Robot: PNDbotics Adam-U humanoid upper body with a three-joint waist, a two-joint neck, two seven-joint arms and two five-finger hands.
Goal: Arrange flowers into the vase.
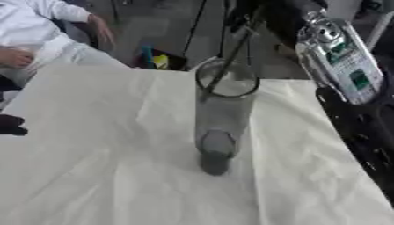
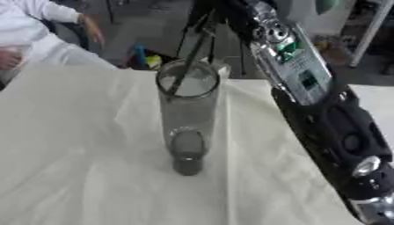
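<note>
A clear vase [image 1: 223, 118] is seen upright near the middle of the desk [image 1: 92, 176], which is covered with a white cloth. A dark stem [image 1: 231, 59] is leaned into the vase mouth, its lower end inside the glass and its upper part slanting up toward the right hand [image 2: 223, 13] at the top edge. That hand is closed on the stem. A dark part of the left hand [image 1: 9, 124] is seen at the left edge, well apart from the vase; its state cannot be told
</note>
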